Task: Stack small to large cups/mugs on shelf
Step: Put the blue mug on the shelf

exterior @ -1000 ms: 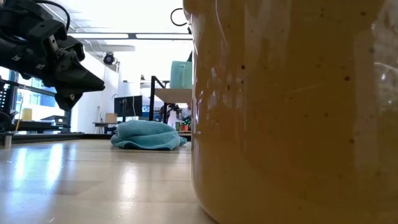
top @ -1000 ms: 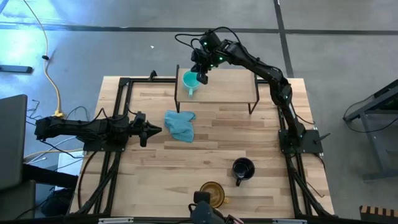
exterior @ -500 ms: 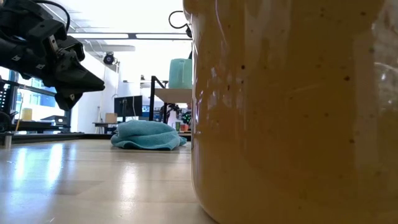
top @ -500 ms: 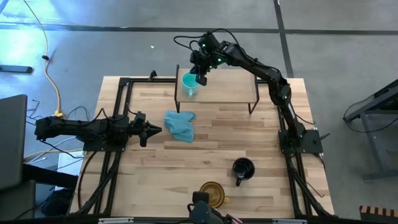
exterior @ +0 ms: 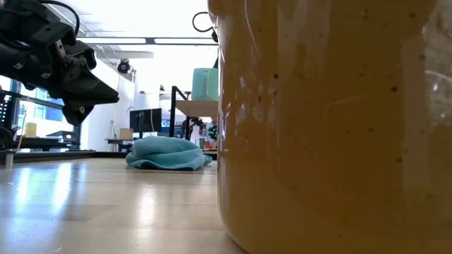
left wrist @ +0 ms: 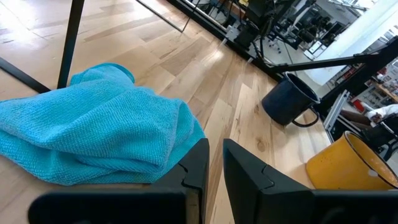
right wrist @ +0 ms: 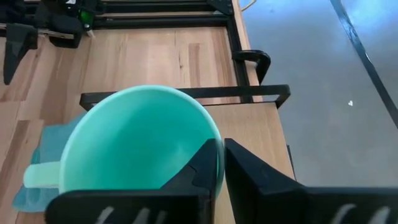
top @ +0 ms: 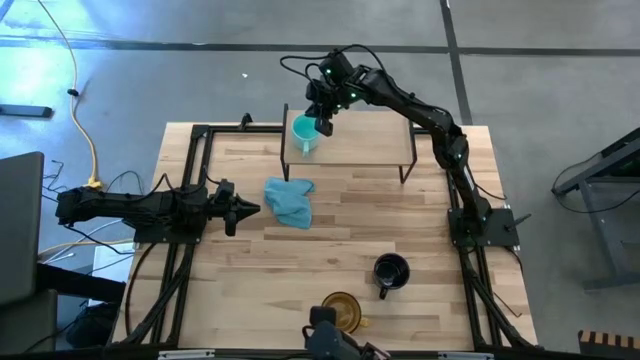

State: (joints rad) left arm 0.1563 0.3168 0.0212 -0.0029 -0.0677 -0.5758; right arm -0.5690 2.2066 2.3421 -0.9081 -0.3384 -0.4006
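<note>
The right gripper [top: 322, 122] pinches the rim of the turquoise mug [top: 304, 131], 1 finger [right wrist: 202, 163] inside the bowl and 1 outside, a grip that keeps the mug upright and its base free to sit flat. The mug is at the left end of the shelf [top: 365, 135], which stands along the bench's far edge; it appears to rest on the board, though contact is hard to confirm. As the smallest of the 3, it likely goes here to start the row, leaving the rest of the board bare for the bigger 2.

The black mug [top: 390, 270] stands toward the near right of the bench, and the amber mug [top: 342, 308] sits at the near edge, so close to the low camera that it fills most of that view.

The left gripper [top: 244, 209] waits low by the left edge, jaws nearly closed on nothing, pointing at the cloth [top: 289, 200] that lies crumpled just short of the shelf.
</note>
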